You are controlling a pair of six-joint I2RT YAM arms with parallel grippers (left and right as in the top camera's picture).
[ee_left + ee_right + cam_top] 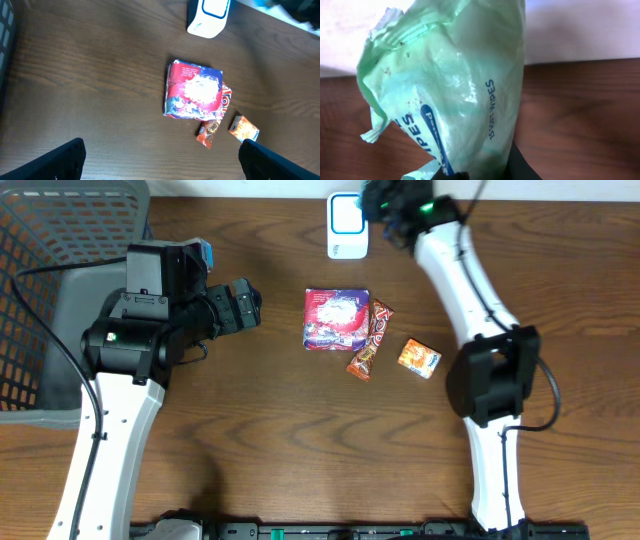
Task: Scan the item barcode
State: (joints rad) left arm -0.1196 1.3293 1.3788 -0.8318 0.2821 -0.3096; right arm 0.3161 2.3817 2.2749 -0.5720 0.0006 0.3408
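right pincer (480,172) clamped on wipes pack (450,90), left pincer (162,160) wide open, empty: rotate pack until barcode faces scanner (347,225), hold flat and steady

Green wipes pack (450,85), crumpled, beside white scanner (347,225)

**A:** What stands at the far edge of the table (250,410)?
**B:** The scanner (347,225). Just to its right, the right gripper (485,171) holds the wipes pack (450,85).
**A:** And at the centre?
**B:** A row of three. The pouch (336,318) is leftmost, the bar wrapper (370,340) touches its right side, and the small packet (420,358) lies apart, further right.
**A:** And on the left?
**B:** The basket (40,280) sits at the left edge. The left gripper (245,305) is between it and the pouch.
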